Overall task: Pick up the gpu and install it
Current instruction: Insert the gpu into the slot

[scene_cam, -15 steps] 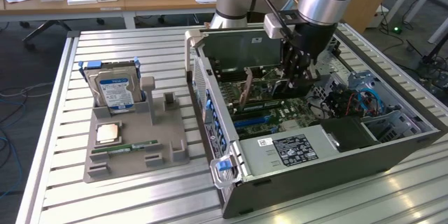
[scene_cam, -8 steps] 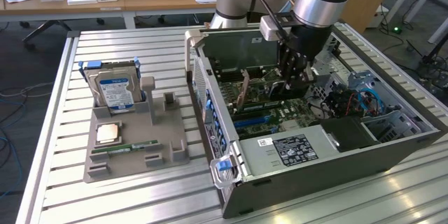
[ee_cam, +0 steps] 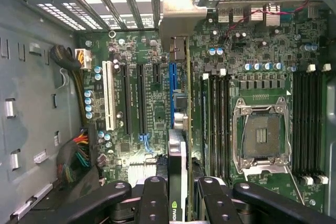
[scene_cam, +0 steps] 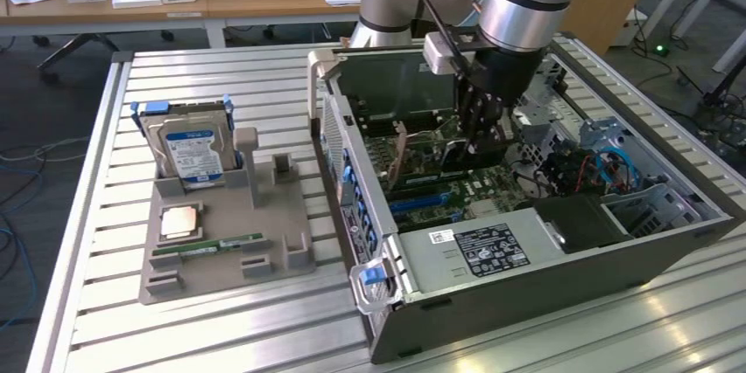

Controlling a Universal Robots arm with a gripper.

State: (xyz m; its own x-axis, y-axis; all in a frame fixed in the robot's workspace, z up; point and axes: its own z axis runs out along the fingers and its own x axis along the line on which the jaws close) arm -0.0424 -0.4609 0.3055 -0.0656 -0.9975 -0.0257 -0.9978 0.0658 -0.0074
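Observation:
The gpu (ee_cam: pixel 178 156) shows edge-on between my fingers (ee_cam: pixel 155 192), its dark face bearing a green logo and its silver end bracket (ee_cam: pixel 181 17) facing the case's rear slot openings. My gripper (ee_cam: pixel 181 188) is shut on the gpu, which runs right alongside the blue expansion slot (ee_cam: pixel 171 85) on the motherboard; whether it is seated I cannot tell. In the exterior view the gripper (scene_cam: pixel 480 141) is down inside the open computer case (scene_cam: pixel 349 172), with the gpu (scene_cam: pixel 443 148) hanging low over the green board.
On the exterior view's left a grey fixture (scene_cam: pixel 227 242) holds a blue-labelled hard drive (scene_cam: pixel 192 155), a CPU (scene_cam: pixel 178 222) and a RAM stick (scene_cam: pixel 210 245). Inside the case are an open CPU socket (ee_cam: pixel 260 135), RAM slots (ee_cam: pixel 307 124), cable bundles (ee_cam: pixel 79 153) and a labelled metal box (scene_cam: pixel 490 246).

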